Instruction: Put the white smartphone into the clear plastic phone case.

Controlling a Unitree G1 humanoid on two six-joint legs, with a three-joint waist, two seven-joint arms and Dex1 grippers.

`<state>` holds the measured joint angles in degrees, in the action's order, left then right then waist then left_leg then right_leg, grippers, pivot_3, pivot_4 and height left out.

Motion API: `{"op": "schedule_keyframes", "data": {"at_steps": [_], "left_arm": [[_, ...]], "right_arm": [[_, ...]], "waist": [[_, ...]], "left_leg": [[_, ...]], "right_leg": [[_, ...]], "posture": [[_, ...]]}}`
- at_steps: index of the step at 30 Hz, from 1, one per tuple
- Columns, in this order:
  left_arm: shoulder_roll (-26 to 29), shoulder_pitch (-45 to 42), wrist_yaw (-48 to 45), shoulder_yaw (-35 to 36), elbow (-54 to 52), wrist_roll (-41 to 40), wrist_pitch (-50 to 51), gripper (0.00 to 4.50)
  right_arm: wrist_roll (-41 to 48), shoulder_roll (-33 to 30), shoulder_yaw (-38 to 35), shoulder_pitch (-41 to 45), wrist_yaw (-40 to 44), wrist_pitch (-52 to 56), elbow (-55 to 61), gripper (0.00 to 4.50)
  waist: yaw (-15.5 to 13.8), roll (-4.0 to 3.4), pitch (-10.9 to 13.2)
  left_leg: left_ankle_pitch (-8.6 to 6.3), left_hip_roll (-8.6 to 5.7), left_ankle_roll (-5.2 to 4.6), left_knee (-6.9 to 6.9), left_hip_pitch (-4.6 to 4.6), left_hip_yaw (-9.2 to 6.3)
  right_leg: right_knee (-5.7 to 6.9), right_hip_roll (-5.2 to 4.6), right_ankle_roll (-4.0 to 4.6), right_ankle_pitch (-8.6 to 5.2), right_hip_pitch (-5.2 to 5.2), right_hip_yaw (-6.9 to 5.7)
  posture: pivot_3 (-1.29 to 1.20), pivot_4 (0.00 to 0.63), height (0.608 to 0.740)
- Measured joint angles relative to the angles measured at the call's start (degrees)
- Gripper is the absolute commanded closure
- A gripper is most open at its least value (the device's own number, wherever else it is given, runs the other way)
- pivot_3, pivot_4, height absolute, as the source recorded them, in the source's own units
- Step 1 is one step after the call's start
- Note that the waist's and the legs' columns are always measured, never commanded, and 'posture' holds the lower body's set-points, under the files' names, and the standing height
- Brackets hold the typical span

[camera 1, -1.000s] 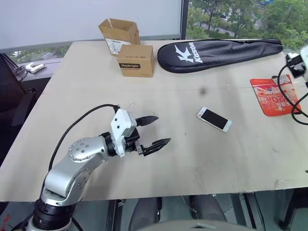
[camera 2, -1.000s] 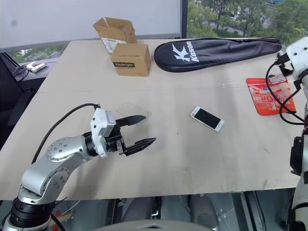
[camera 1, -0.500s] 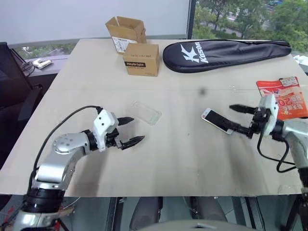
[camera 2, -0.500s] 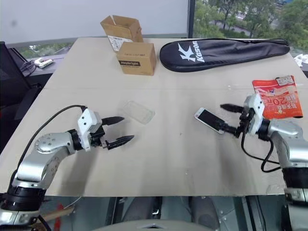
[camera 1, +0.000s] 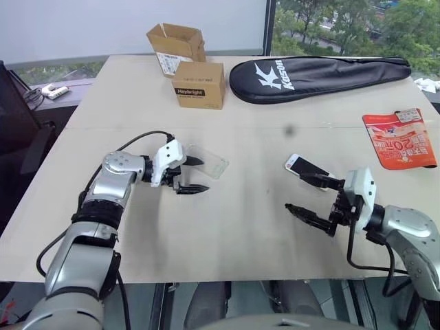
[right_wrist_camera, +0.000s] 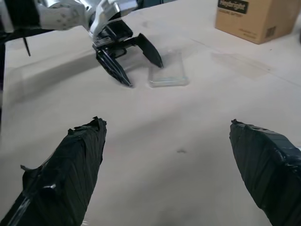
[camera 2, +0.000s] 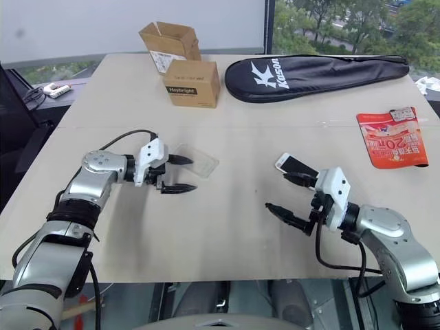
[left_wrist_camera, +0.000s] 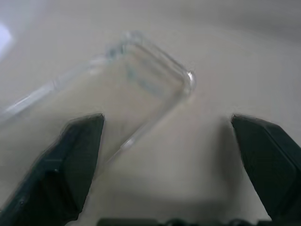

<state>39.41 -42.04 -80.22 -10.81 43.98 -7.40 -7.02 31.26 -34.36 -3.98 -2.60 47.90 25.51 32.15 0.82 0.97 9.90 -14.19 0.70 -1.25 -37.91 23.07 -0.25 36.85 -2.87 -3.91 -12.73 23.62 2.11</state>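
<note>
The clear plastic phone case [camera 1: 210, 166] lies flat on the table's left half. My left gripper [camera 1: 204, 175] stands open at its near-left end; its far finger reaches over the case's edge and its near finger is beside the case. In the left wrist view the case [left_wrist_camera: 141, 89] sits ahead, partly behind one finger. The white smartphone [camera 1: 307, 167] lies screen up, right of centre. My right gripper [camera 1: 294, 191] is open just in front of it, pointing left, and its upper finger crosses the phone's near edge. The right wrist view shows the case [right_wrist_camera: 168, 74] and the left gripper [right_wrist_camera: 145, 74].
Two brown cardboard boxes [camera 1: 199, 84] stand at the back left. A black racket bag [camera 1: 320, 69] lies along the back edge. An orange-red packet [camera 1: 400, 137] lies at the far right. Bare tabletop [camera 1: 247, 206] separates the two grippers.
My left gripper moved forward to the case's end and turned right. My right gripper swung in from the far right, then pulled back from the phone's right end to its near side.
</note>
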Motion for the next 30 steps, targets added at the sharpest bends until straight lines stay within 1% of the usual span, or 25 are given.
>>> {"op": "schedule_keyframes", "data": {"at_steps": [2, 3, 4, 5, 7, 8, 10, 11, 14, 17, 19, 20, 23, 24, 25, 26, 30], "left_arm": [[-0.06, -2.28, -1.49, -0.64, 3.59, 1.47, -2.01, 0.56], [-0.34, -3.63, -1.39, -0.80, 6.11, 2.44, -3.71, 0.96], [-0.73, -4.89, -0.72, -0.84, 8.35, 3.39, -5.39, 1.48], [-0.95, -5.33, -0.28, -0.80, 9.26, 3.78, -6.18, 1.83], [-1.79, -6.42, 0.48, -0.57, 11.83, 4.55, -8.19, 2.73], [-1.95, -6.56, 0.54, -0.43, 12.31, 4.73, -8.68, 3.30], [-2.29, -6.99, 0.35, -0.31, 13.04, 5.06, -9.34, 4.12], [-2.49, -6.99, -0.02, -0.27, 13.04, 5.07, -9.60, 4.46], [-2.97, -6.27, -1.21, 0.74, 11.81, 4.65, -8.96, 4.46], [-2.89, -3.88, -3.06, 1.46, 7.23, 3.13, -5.68, 4.46], [-2.86, -0.88, -5.28, 1.28, 0.86, 2.08, -1.99, 4.46], [-2.91, 1.40, -5.95, 1.19, -4.36, 1.07, 1.31, 4.46], [-3.56, 5.54, -6.09, 0.63, -15.98, -0.83, 8.73, 4.46], [-4.83, 6.96, -5.59, -0.56, -21.46, -1.69, 12.28, 4.46], [-5.96, 7.51, -4.94, -1.25, -24.15, -1.80, 13.97, 4.46], [-8.22, 8.41, -2.72, -2.40, -27.86, -1.70, 16.40, 4.46], [-12.90, 11.00, 2.16, -6.51, -34.55, -1.12, 21.47, 4.46]], "right_arm": [[0.33, 0.38, 0.17, -0.07, -1.21, 0.54, 1.23, 0.00], [0.36, 0.42, 0.25, -0.37, -1.75, 0.57, 1.65, 0.00], [0.36, 0.42, 0.38, -0.56, -2.13, 0.59, 1.71, 0.00], [0.36, 0.42, 0.43, -0.62, -2.23, 0.59, 1.73, 0.00], [0.36, 0.42, 0.49, -0.77, -2.38, 0.58, 1.73, 0.00], [0.37, 0.41, 0.49, -0.77, -2.40, 0.58, 1.72, 0.00], [0.40, 0.40, 0.49, -0.77, -2.36, 0.55, 1.69, 0.00], [0.43, 0.38, 0.49, -0.77, -2.30, 0.51, 1.59, 0.00], [0.39, 0.13, 0.49, -0.70, -2.08, 0.32, 1.00, 0.00], [0.26, -0.17, 0.49, -0.61, -2.02, -0.17, 0.69, 0.00], [0.10, -0.22, 0.42, -0.48, -2.06, -0.85, 0.13, 0.00], [-0.26, -0.33, 0.36, -0.34, -1.91, -1.49, -0.41, 0.00], [-0.66, -0.92, -0.20, -0.37, -1.49, -2.41, -1.92, 0.00], [-0.74, -1.30, -1.17, -0.39, -1.14, -2.67, -2.79, 0.00], [-0.80, -1.51, -1.75, -0.39, -1.06, -3.07, -3.38, 0.00], [-0.88, -1.96, -2.73, -0.55, -0.76, -3.51, -4.16, 0.00], [-1.62, -3.47, -5.45, -2.02, -0.07, -4.84, -6.26, 0.00]], "waist": [[0.04, 0.04, -0.03], [0.05, 0.09, -0.06], [0.06, 0.13, -0.09], [0.07, 0.14, -0.09], [-0.01, 0.15, -0.10], [-0.02, 0.16, -0.10], [-0.07, 0.17, -0.11], [-0.08, 0.17, -0.11], [-0.12, 0.17, -0.12], [-0.09, 0.18, -0.11], [-0.07, 0.17, -0.10], [-0.07, 0.19, -0.10], [-0.18, 0.18, -0.09], [-0.41, 0.18, -0.09], [-0.56, 0.18, -0.09], [-0.75, 0.18, -0.09], [-0.60, 0.18, -0.09]], "left_leg": [[0.00, 0.00, 0.00, -0.01, -0.03, 0.04], [0.00, 0.00, 0.00, -0.03, -0.03, 0.04], [0.00, 0.00, 0.00, -0.06, -0.04, 0.04], [0.00, 0.00, 0.00, -0.07, -0.04, 0.04], [0.00, 0.00, -0.01, -0.11, -0.03, 0.05], [0.00, 0.00, -0.01, -0.12, -0.03, 0.04], [-0.01, 0.00, -0.01, -0.13, -0.02, 0.04], [-0.01, 0.00, -0.01, -0.13, -0.03, 0.05], [-0.01, 0.00, -0.01, -0.16, -0.02, 0.03], [-0.01, 0.00, -0.01, -0.18, 0.05, 0.00], [-0.01, 0.01, -0.01, -0.19, 0.08, 0.02], [-0.01, 0.03, -0.01, -0.23, 0.17, -0.02], [-0.01, 0.03, -0.01, -0.40, 0.36, -0.17], [-0.01, 0.01, -0.01, -0.44, 0.43, -0.22], [-0.01, -0.03, -0.01, -0.47, 0.47, -0.27], [-0.01, -0.06, -0.01, -0.51, 0.50, -0.30], [-0.01, -0.07, -0.01, -0.51, 0.49, -0.33]], "right_leg": [[0.01, 0.00, 0.00, 0.00, -0.02, 0.03], [0.02, 0.00, 0.00, 0.00, -0.03, 0.04], [0.02, -0.01, 0.00, 0.00, -0.05, 0.04], [0.02, -0.01, 0.00, 0.00, -0.05, 0.04], [0.03, -0.01, 0.00, 0.01, -0.06, 0.05], [0.04, -0.01, 0.00, 0.01, -0.06, 0.05], [0.04, -0.02, 0.00, 0.01, -0.07, 0.05], [0.04, -0.02, 0.00, 0.01, -0.08, 0.05], [0.05, -0.02, 0.00, 0.01, -0.10, 0.04], [0.05, -0.03, 0.00, 0.01, -0.07, 0.02], [0.05, -0.04, -0.01, 0.00, -0.05, 0.03], [0.05, -0.03, 0.00, 0.00, 0.00, 0.01], [0.04, -0.05, 0.00, 0.01, 0.06, -0.15], [0.04, -0.13, 0.00, 0.01, 0.06, -0.25], [0.03, -0.14, 0.00, 0.01, 0.06, -0.30], [0.02, -0.15, -0.01, 0.01, 0.05, -0.33], [0.04, -0.14, -0.01, 0.01, 0.05, -0.35]], "posture": [[0.00, 0.150, 0.740], [0.00, 0.150, 0.740], [0.00, 0.150, 0.740], [0.00, 0.150, 0.740], [0.00, 0.150, 0.740], [0.00, 0.150, 0.740], [0.00, 0.150, 0.740], [0.00, 0.150, 0.740], [0.00, 0.150, 0.740], [0.00, 0.150, 0.740], [0.00, 0.150, 0.740], [0.00, 0.150, 0.740], [0.00, 0.150, 0.740], [0.00, 0.150, 0.740], [0.00, 0.150, 0.740], [0.00, 0.150, 0.740], [0.00, 0.150, 0.740]]}}
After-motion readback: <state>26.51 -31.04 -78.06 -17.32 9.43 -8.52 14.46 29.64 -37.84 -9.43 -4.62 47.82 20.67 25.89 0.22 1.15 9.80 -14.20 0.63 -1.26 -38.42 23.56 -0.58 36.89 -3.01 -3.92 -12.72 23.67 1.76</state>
